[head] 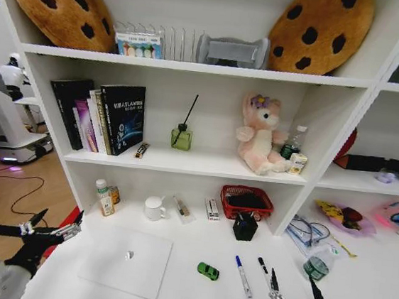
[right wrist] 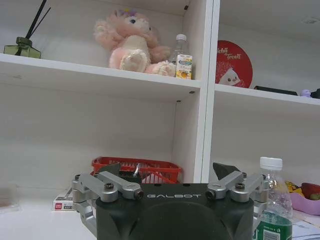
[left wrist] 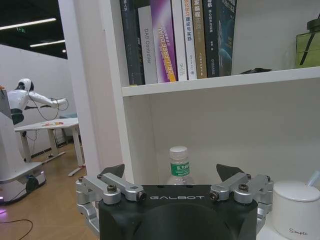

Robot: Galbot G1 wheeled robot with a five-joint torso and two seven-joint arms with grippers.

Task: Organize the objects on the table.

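Left gripper (head: 52, 229) and right gripper (head: 297, 296) hung low, fingers spread wide, holding nothing. Laptop (head: 127, 262), toy car (head: 207, 270), markers (head: 243, 275) and bottle (head: 318, 263) lay on the table (head: 191, 298). Could knock the bottle over; stood close by.

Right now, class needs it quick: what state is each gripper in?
Left gripper: open, holding nothing, beside the table's left edge.
Right gripper: open, holding nothing.

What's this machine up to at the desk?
It is tidying the white desk, but holds nothing yet. Its left gripper and right gripper hover with jaws open at the near edge. The silver laptop, green toy car, two markers and small bottle lie untouched.
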